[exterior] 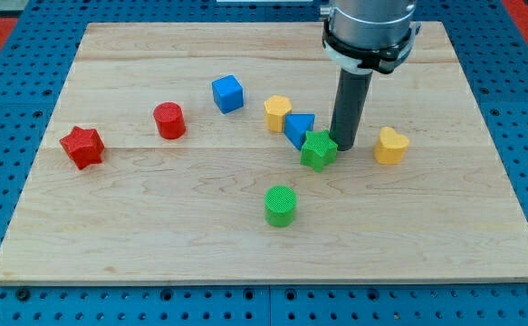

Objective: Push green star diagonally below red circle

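The green star (318, 150) lies right of the board's middle, touching a blue triangle (299, 129) at its upper left. My tip (344, 146) stands right against the star's right side. The red circle (168, 120) stands far off to the view's left, with the red star (82, 147) further left and a little lower.
A blue cube (228, 93) and a yellow hexagon (277, 113) lie above and left of the green star. A yellow heart (390, 146) lies right of my tip. A green circle (281, 206) stands below the star. The wooden board (264, 254) rests on a blue pegboard surface.
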Available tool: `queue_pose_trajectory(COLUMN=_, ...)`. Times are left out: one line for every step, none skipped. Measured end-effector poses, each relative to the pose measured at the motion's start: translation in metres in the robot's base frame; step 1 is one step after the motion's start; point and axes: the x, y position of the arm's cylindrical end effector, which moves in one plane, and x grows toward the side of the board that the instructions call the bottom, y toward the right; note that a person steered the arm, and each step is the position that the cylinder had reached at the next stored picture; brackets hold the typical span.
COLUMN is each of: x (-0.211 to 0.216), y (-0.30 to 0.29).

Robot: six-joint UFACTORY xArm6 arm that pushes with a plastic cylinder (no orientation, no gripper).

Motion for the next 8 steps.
queue_pose_trajectory(x=0.023, y=-0.005)
queue_pose_trajectory(x=0.042, y=-0.028)
queue_pose_trajectory(x=0.044, y=-0.064)
queue_pose_trajectory(x=0.044, y=-0.087)
queue_pose_trajectory(x=0.044, y=-0.080)
queue_pose_trajectory(x=0.037, y=-0.059)
queue_pose_trajectory(x=0.023, y=-0.086)
queue_pose_trajectory(x=0.022, y=-0.140)
